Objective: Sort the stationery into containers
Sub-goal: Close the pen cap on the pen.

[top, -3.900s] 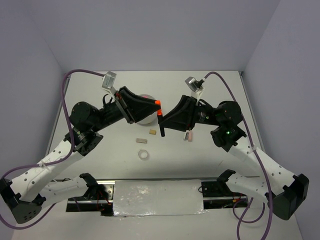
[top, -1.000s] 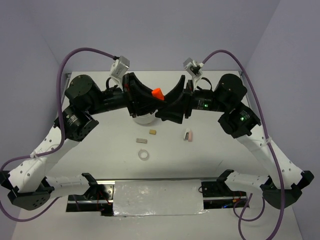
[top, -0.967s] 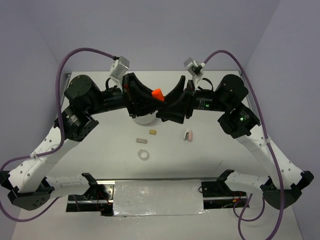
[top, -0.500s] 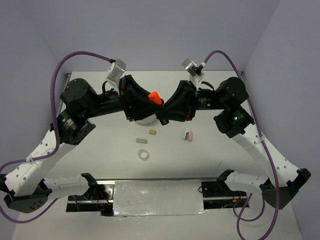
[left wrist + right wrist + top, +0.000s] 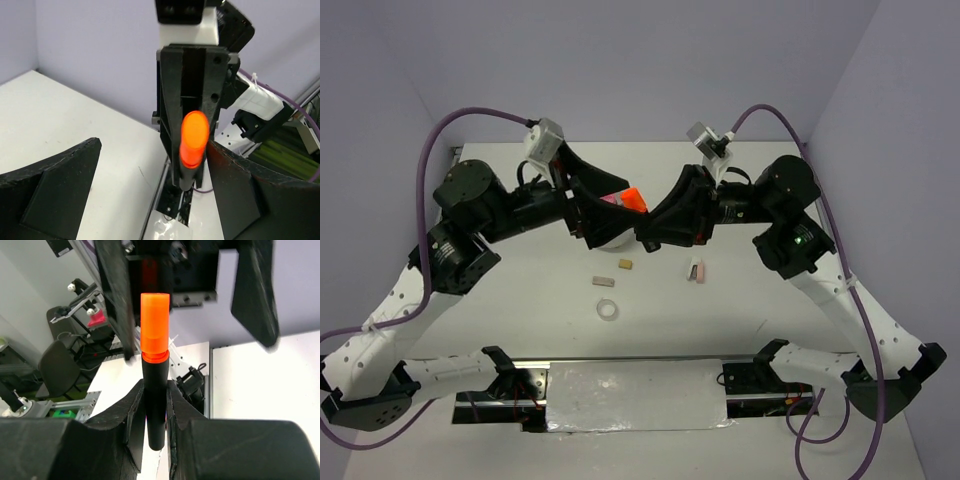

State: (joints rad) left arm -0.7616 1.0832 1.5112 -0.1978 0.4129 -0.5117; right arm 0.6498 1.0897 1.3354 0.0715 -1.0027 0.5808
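Right fingers (image 5: 132, 427) were clamped on the black body of the orange-capped marker (image 5: 154, 390), holding it in the air by the right side of the tub (image 5: 605, 238), cap toward the left arm. Left fingers (image 5: 55, 200) stood wide open on either side of the cap, not touching it. Erasers (image 5: 625, 265), tape ring (image 5: 608, 311) and pink stapler (image 5: 697, 271) lay on the tabletop (image 5: 540, 300) near the tub.
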